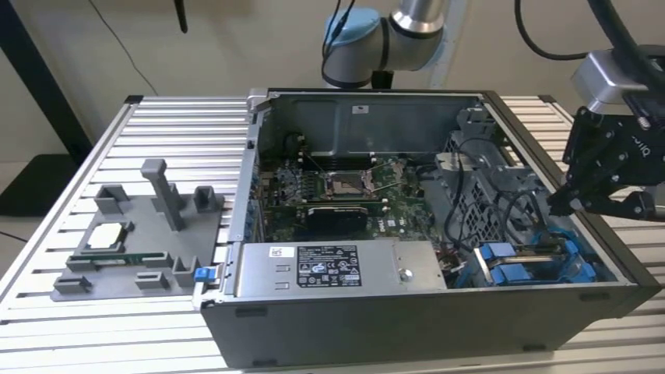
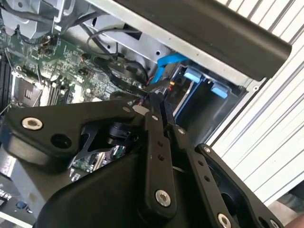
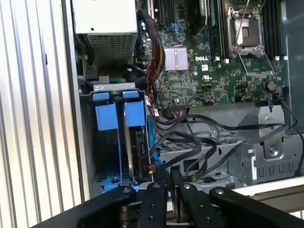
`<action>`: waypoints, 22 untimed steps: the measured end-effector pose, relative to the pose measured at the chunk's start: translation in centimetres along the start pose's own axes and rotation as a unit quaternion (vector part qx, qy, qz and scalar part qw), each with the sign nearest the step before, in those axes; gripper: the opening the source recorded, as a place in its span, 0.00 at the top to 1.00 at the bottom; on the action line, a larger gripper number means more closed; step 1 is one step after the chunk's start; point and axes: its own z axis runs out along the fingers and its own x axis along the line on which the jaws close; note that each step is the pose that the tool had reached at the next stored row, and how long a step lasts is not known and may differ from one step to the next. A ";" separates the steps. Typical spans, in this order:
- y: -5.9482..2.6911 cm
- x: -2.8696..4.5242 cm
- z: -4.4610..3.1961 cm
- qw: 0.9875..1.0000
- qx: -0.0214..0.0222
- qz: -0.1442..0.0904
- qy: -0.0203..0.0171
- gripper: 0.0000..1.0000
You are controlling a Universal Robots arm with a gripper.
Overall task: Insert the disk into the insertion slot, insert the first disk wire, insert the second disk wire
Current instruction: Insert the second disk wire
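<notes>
The disk (image 3: 138, 142) stands on edge in its blue carrier (image 3: 134, 107) inside the insertion slot (image 3: 110, 86), a grey bay with blue parts (image 1: 532, 263) at the case's near corner on the exterior view's right. My gripper (image 1: 569, 204) hangs over that corner, just above the case's side wall. Both wrist views show its black fingers (image 2: 154, 142) pressed close together, gripper (image 3: 167, 172) tips pinching the end of a black disk wire (image 2: 127, 76) that runs in from the motherboard side. The wire end (image 3: 160, 164) hovers near the disk's rear edge, apart from it.
A bundle of black cables (image 3: 199, 142) crosses between the bay and the motherboard (image 1: 332, 191). The grey power-supply box (image 1: 332, 266) lies along the case front. A grey fixture with parts (image 1: 135, 234) sits on the slatted table at the exterior view's left.
</notes>
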 end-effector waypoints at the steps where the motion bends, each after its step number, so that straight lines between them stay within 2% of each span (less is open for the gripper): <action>1: 0.41 0.05 0.01 1.000 0.000 0.000 0.000 1.00; 7: 2.92 0.34 0.08 1.000 0.000 0.000 0.000 1.00; 9: 3.52 0.41 0.11 1.000 0.000 0.000 0.000 1.00; 10: 3.68 0.44 0.15 1.000 0.000 0.000 0.003 1.00; 11: 3.80 0.46 0.18 1.000 0.001 0.000 0.007 1.00; 15: 4.12 0.51 0.27 1.000 0.003 -0.003 0.030 1.00; 16: 4.14 0.51 0.32 0.999 0.003 -0.004 0.035 1.00; 18: 4.15 0.47 0.47 0.999 0.004 -0.008 0.040 1.00; 22: 4.15 0.42 0.76 0.999 0.006 -0.022 0.046 1.00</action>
